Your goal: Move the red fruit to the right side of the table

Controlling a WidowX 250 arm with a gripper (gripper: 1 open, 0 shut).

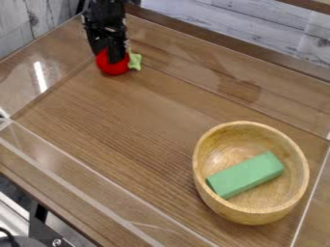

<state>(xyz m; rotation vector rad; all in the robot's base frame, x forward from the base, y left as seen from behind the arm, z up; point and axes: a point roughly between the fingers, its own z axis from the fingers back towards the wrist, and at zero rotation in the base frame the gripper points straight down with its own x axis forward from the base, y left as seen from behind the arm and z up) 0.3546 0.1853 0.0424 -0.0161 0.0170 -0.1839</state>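
A small glossy red toy fruit (114, 64) with a little green leafy tuft on its right sits on the brown wood-grain tabletop (129, 135) in the far left corner, well apart from the round light wooden bowl (253, 172), which stands at the near right corner of the same surface. From that bowl, the fruit lies diagonally up and to the left, across a broad bare stretch of wood. The black robot gripper (108, 54) points straight down directly over the fruit, its dark fingers (98, 50) reaching to the top of the red body and covering its upper part; the fingers sit on either side of the fruit's top, but whether they are actually clamped on it or only standing close around it cannot be told at this size. Inside the bowl lies a green rectangular block (245, 176), tilted with its right end higher up the bowl's wall. Low clear plastic walls (39, 145) run along the table's edges, the near left one passing to the left of the bowl, and pale wooden planks (245, 24) fill the background beyond it.
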